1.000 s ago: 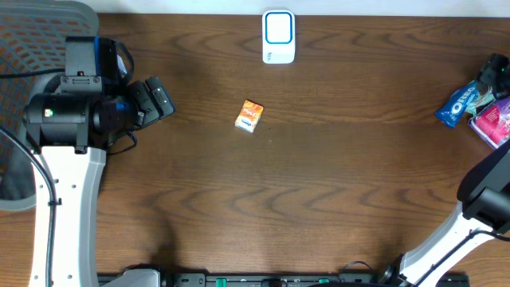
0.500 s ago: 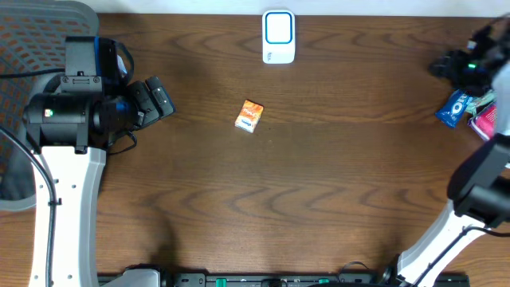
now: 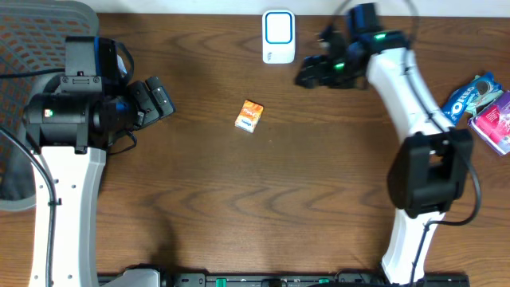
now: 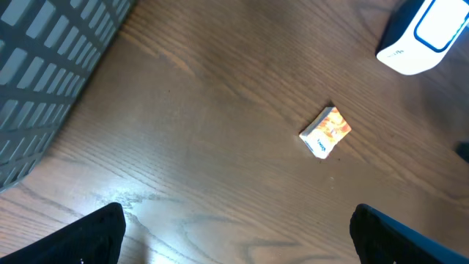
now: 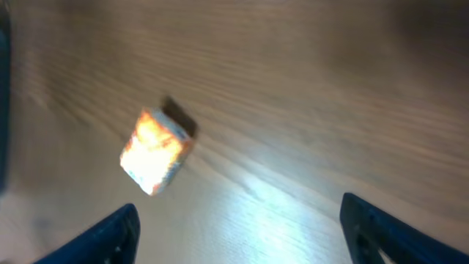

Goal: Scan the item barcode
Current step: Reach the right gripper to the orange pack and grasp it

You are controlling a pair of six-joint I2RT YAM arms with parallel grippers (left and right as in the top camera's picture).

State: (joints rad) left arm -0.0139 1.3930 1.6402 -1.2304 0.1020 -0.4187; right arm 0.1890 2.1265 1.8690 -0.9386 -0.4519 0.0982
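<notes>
Dark brown wood-grain table [image 3: 319, 199], with the item, a small orange-and-white box [image 3: 250, 115], lying flat on the bare wood near the middle. The box sits apart from the white, blue-framed scanner [image 3: 278, 37], which stands at the far edge, slightly to the box's right. The left gripper [image 3: 163, 97] hangs well to the left of the box, beside a grey plastic basket [image 3: 48, 24]; its jaws are spread wide and hold nothing. The right gripper [image 3: 307, 76] hangs just right of the scanner, above the table; its wrist view is blurred, yet shows both fingers [image 5: 110, 235] far apart with only wood between them, the box ahead and untouched. A blue biscuit packet [image 3: 470, 97] and a pink packet [image 3: 494, 119] lie at the right edge.
</notes>
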